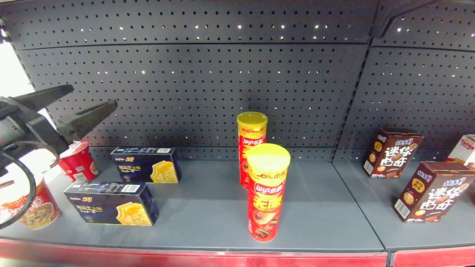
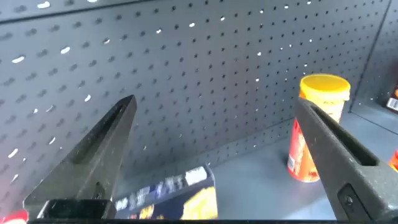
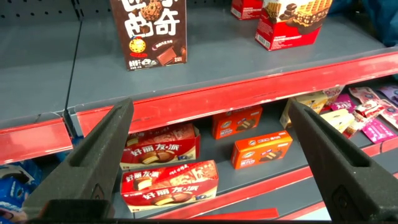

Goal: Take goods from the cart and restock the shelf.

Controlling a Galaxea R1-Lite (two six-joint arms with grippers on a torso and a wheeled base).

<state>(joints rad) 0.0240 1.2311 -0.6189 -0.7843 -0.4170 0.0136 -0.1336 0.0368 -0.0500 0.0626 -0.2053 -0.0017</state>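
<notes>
Head view — I log the left gripper (image 1: 92, 95) at the left end of the shelf (image 1: 207, 207), jaws wide apart, holding nothing, near a cup noodle (image 1: 78, 159). The front chip can (image 1: 268, 193) and rear chip can (image 1: 251, 129) stand upright, well off to its right. Two blue boxes (image 1: 111, 204) lie flat between.

Left wrist view — left gripper (image 2: 214, 102) spread and empty. A chip can (image 2: 303, 155) stands upright beyond one finger.

Right wrist view — right gripper (image 3: 210, 102) spread and empty, facing a red shelf edge (image 3: 217, 96) under a brown cookie box (image 3: 149, 31). I judge the left arm nearer the cans' bay.
</notes>
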